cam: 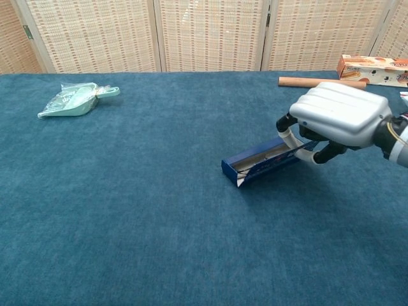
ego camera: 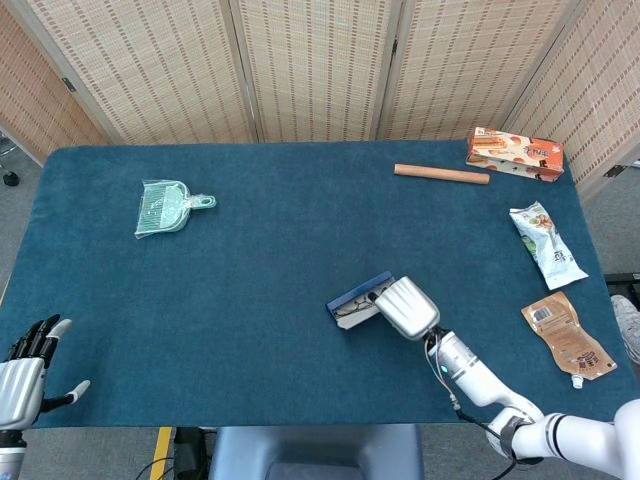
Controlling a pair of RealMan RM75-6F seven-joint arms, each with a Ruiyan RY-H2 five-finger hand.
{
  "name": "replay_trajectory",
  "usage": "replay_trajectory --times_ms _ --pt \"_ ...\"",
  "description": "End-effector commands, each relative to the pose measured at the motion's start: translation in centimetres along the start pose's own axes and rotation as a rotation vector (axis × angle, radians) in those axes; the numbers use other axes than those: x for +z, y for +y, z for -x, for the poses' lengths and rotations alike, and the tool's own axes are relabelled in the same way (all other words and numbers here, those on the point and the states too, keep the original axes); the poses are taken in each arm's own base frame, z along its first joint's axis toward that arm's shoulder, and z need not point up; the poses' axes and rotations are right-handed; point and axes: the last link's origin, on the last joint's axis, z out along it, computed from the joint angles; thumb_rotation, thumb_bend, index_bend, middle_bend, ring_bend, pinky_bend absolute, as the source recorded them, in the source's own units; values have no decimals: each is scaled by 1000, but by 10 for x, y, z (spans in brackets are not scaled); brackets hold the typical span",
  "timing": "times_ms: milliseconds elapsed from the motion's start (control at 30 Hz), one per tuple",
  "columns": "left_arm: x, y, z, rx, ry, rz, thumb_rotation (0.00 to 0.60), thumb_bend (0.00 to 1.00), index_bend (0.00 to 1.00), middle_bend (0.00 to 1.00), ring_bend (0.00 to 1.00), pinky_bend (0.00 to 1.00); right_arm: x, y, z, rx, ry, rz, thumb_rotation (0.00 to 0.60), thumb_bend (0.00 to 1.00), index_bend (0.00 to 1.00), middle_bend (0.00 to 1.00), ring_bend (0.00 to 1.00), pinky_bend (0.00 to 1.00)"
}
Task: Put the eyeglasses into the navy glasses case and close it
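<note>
The navy glasses case (ego camera: 353,299) lies open near the table's front middle, its light lining showing. My right hand (ego camera: 406,308) grips its right end, fingers curled over the rim. In the chest view the case (cam: 261,164) slants, with the end in my right hand (cam: 336,115) higher than its free left end. The eyeglasses (ego camera: 354,309) show only faintly as thin dark frames inside the case. My left hand (ego camera: 27,371) hovers at the table's front left corner with its fingers spread, holding nothing, far from the case.
A pale green dustpan (ego camera: 161,207) lies at the back left. A wooden rod (ego camera: 441,174) and a snack box (ego camera: 514,153) sit at the back right. Two snack bags (ego camera: 547,243) (ego camera: 567,336) lie along the right edge. Folding screens stand behind the table.
</note>
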Motion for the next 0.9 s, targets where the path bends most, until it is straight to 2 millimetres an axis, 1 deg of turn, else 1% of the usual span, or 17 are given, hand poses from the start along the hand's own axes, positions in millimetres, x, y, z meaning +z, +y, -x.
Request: replay_trajectory --times_ms 33,267,467,533,700,767,833,900 --pt "-1 -1 -1 -2 4 -2 600 188 152 97 97 198 13 -4 0 -8 -3 -4 600 452 708 1000 1000 966" --pt "-3 -3 2 -4 -3 -8 600 188 153 97 97 198 38 -11 -4 -36 -5 2 600 452 708 1000 1000 966" --pt "-3 -4 1 -5 2 -9 600 189 152 97 97 198 53 -15 -4 -52 -16 2 600 453 704 1000 1000 966" --pt "-4 -5 1 -4 4 -10 600 188 152 97 97 198 57 -15 -2 -61 -25 6 600 453 652 1000 1000 966" --pt "-5 -6 0 -11 8 -9 600 188 153 96 97 198 67 -16 4 -96 -46 20 600 452 381 1000 1000 965" --pt "-4 -5 0 -14 11 -3 600 189 153 97 97 198 73 -15 6 -138 -43 28 600 452 296 1000 1000 966" --pt "-4 -4 -1 -12 13 1 600 189 153 96 97 198 78 -16 8 -118 -53 39 600 453 238 1000 1000 966" --pt "-4 -4 -2 -10 15 1 600 189 153 96 97 198 82 -15 9 -114 -62 48 600 453 214 1000 1000 965"
